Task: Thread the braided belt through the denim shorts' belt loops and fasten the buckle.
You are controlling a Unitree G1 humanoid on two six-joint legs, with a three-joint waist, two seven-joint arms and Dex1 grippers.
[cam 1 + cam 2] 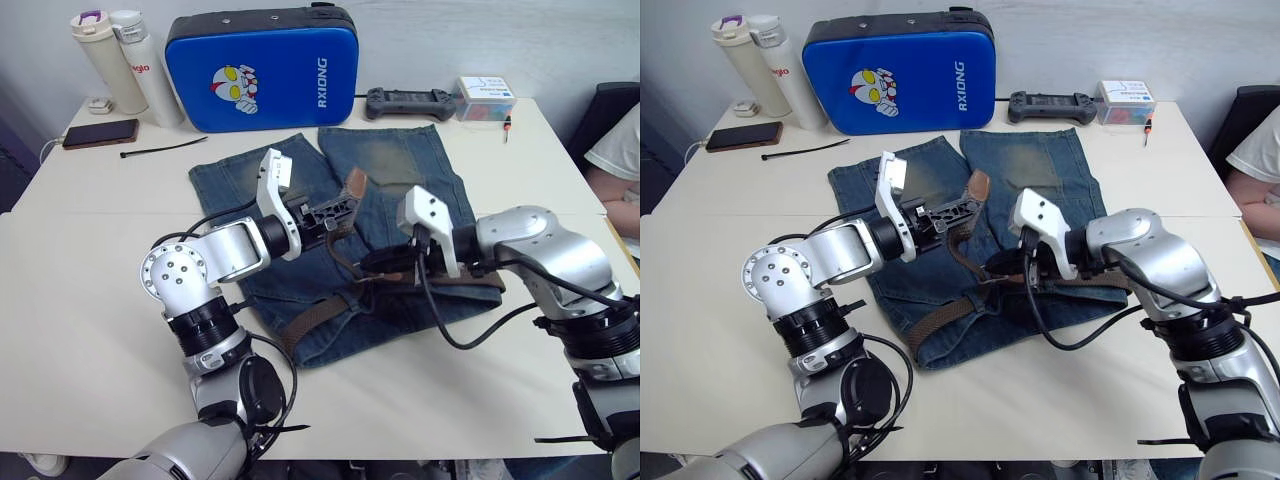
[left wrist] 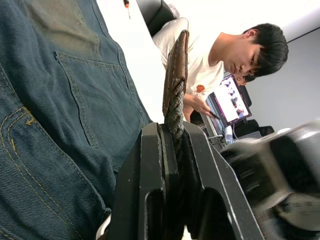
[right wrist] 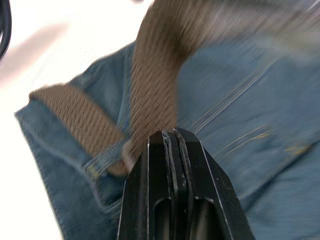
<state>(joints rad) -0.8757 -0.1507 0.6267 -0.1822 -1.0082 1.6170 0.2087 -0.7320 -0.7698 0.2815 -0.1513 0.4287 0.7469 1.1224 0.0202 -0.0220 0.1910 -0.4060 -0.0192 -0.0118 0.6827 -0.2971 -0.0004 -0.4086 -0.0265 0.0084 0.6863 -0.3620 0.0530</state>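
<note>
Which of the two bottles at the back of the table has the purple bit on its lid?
The cream bottle, the outer one at the table's far left corner. Its lid carries a purple loop; the white bottle beside it, nearer the blue case, has a plain white cap.

Blue denim shorts (faded yellowish patches), dark-brown woven braided belt, bright blue case.

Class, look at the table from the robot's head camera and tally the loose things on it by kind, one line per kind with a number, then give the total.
Bottles: 2
Blue case: 1
Phone: 1
Cable tie: 1
Game controller: 1
Small box: 1
Denim shorts: 1
Braided belt: 1
Screwdriver: 1
Small white block: 1
Total: 11
</note>
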